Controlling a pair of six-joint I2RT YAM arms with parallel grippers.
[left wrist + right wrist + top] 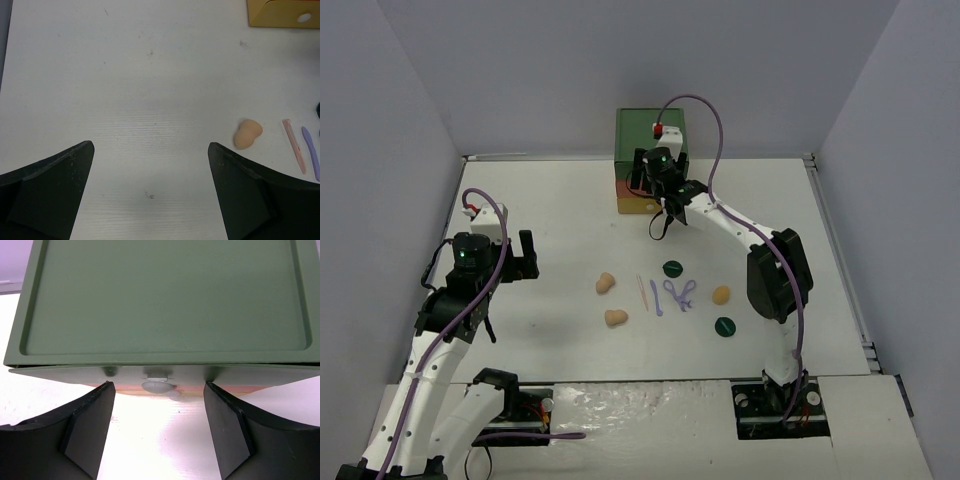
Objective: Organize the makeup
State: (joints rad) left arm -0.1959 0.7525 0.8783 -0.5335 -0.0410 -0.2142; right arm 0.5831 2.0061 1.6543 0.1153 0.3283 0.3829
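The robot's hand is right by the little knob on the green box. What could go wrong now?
1. The right gripper has its fingers open wide on either side of the small knob. If it closes a bit off-centre, it might miss the knob or slip off it.
2. Nothing holds the box. A pull on the knob might drag the whole box along. The left gripper is far off, open, near a sponge.

Jaws stand wide apart over the table (150, 75), tan sponge (247, 133), pale orange stick (294, 146) and lilac tool (310, 152) at right.
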